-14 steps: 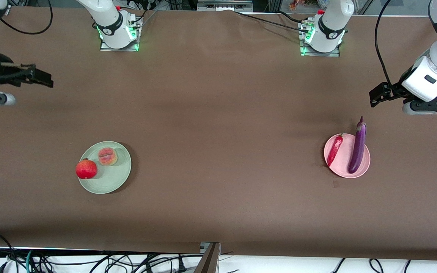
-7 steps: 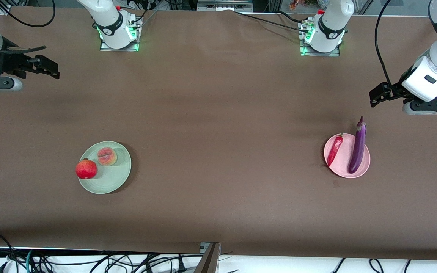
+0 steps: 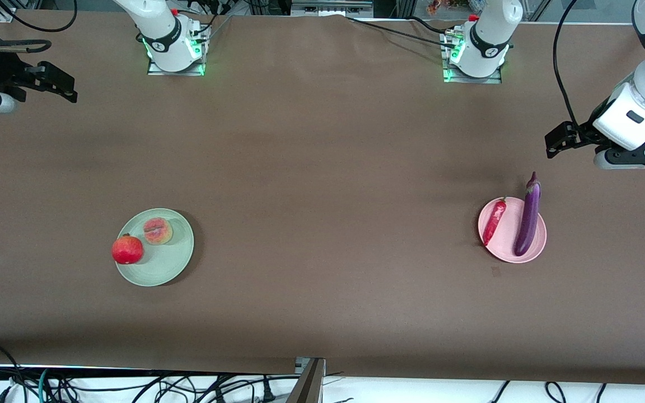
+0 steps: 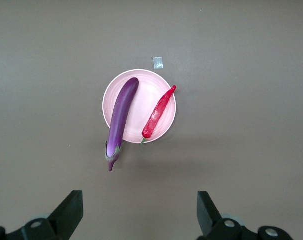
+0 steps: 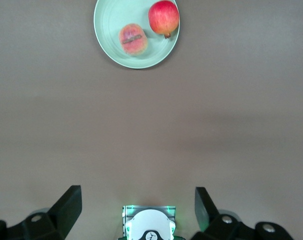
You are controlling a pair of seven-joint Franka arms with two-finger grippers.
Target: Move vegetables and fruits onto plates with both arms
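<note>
Black left tool and right tool hang wide open, holding nothing.

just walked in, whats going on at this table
Nothing is being handled right now. The red fruit and peach sit on the green plate; the chili pepper and eggplant lie on the pink plate. The right gripper and left gripper hang open and empty over bare table at their own ends.
</note>
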